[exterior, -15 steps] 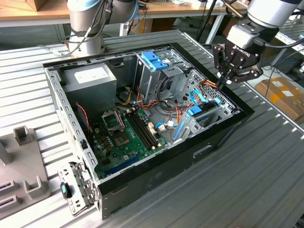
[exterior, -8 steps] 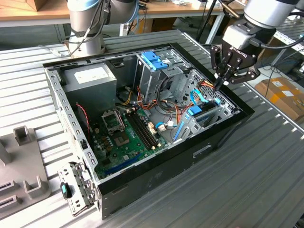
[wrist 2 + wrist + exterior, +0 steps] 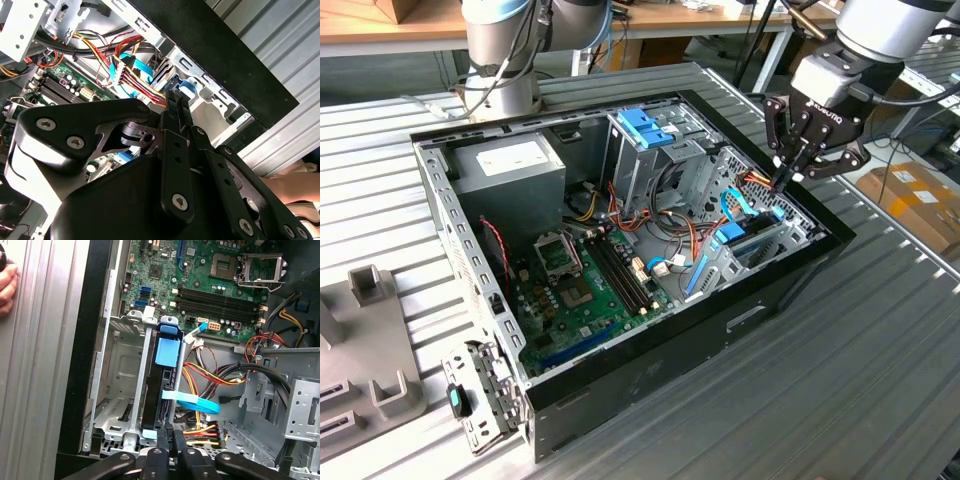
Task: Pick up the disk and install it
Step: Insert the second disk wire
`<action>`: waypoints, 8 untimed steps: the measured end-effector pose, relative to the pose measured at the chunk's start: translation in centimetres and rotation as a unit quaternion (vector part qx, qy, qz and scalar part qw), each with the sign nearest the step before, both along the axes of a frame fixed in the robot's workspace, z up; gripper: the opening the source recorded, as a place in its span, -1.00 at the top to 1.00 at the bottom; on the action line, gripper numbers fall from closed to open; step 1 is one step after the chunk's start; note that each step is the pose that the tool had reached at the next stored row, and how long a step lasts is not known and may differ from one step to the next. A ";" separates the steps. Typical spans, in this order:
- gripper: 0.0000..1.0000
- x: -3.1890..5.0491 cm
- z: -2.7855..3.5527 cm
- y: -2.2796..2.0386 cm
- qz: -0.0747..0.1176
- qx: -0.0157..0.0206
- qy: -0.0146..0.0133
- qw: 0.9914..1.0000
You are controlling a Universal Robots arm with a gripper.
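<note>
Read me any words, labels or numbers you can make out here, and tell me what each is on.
Black gripper, white lettering on its body: too small to read.
Grey power-supply box, white sticker: print blurred.
Green motherboard, white markings: too small to read.
No text can be quoted.

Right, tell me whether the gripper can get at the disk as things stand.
Probably yes: the gripper sits right at the disk's end in the open case, and the wire bundle lies beside it, not across.
</note>
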State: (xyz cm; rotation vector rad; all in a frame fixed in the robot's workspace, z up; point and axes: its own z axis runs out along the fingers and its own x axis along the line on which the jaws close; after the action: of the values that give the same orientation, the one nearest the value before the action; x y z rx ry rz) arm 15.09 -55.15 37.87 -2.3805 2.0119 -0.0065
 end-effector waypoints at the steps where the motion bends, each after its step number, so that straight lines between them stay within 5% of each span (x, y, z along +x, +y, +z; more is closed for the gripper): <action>1: 0.67 0.00 0.00 0.00 0.000 0.000 0.000 1.000; 8: 0.67 -0.12 0.00 0.00 0.000 0.000 0.000 1.000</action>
State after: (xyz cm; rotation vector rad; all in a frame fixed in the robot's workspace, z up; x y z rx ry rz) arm 14.97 -55.15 37.87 -2.3802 2.0121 -0.0064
